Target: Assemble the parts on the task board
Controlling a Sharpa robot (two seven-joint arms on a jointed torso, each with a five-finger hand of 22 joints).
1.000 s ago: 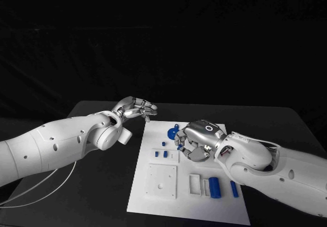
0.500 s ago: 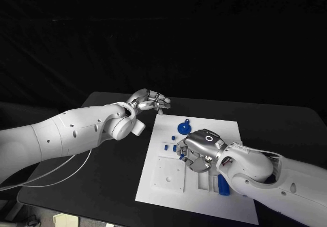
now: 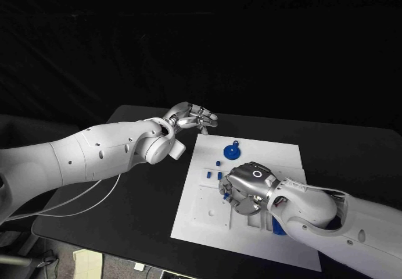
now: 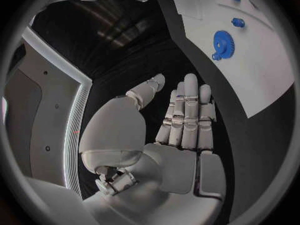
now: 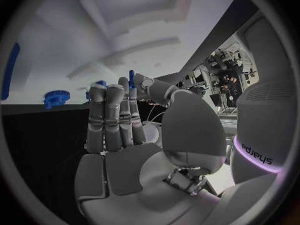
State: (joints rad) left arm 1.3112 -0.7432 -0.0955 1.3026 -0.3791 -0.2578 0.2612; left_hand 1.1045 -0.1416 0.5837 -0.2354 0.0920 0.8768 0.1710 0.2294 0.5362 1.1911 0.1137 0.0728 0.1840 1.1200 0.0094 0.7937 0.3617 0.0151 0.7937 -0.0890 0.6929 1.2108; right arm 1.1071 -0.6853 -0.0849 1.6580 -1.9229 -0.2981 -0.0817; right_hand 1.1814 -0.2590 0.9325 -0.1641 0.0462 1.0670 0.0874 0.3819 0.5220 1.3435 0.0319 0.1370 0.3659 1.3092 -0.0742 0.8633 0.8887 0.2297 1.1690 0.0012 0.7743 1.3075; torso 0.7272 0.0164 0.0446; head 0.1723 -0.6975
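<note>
The task board [image 3: 276, 154] lies mid-bench [image 3: 352, 151], and assembly looks barely begun. A blue gear [image 3: 232, 153] sits near its far end, small blue parts [image 3: 210, 174] lie loose just left of the right robot hand [image 3: 246, 189], and a blue cylinder [image 3: 276, 228] shows behind that wrist. The right robot hand hangs low over the board's middle, pinching a small blue peg [image 5: 132, 78]. The left robot hand [image 3: 191, 119] hovers off the board's far-left corner, fingers partly curled, together, holding nothing. Most parts seem unplaced.

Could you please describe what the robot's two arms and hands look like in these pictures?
Both arms have smooth white rounded shells dotted with small dark holes. Each ends in a silver, segmented metal hand: left hand, right hand, which bears a small ring mark on its back. Thin white cables hang below the left arm.
</note>
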